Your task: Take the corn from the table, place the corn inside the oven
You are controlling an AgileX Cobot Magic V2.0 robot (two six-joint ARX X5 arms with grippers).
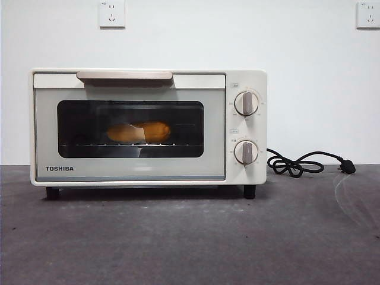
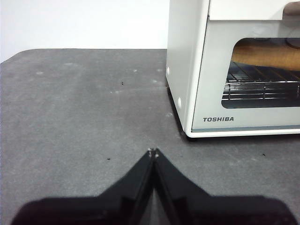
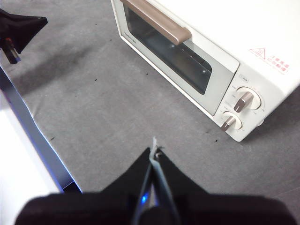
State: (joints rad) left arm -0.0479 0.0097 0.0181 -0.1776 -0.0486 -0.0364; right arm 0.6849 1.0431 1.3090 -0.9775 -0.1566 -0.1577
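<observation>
Corn (image 1: 139, 132) inside shut oven (image 1: 246, 80) — tools clear.

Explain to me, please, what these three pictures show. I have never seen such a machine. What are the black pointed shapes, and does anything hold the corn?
This is a robot with two arms at a table. One picture is taken from a low camera in front, looking across the table. The other two come from cameras on the arms' wrists, so each shows its own claw rising from the bottom edge.

The black pointed shapes are those claws: the left claw and the right claw. Both are shut and hold nothing; they hang over the bare table in front of the oven.

On the table stands a cream-white TOSHIBA oven with its door closed. The corn lies inside on the wire rack, seen through the dark glass. A black cord lies beside the oven.
</observation>
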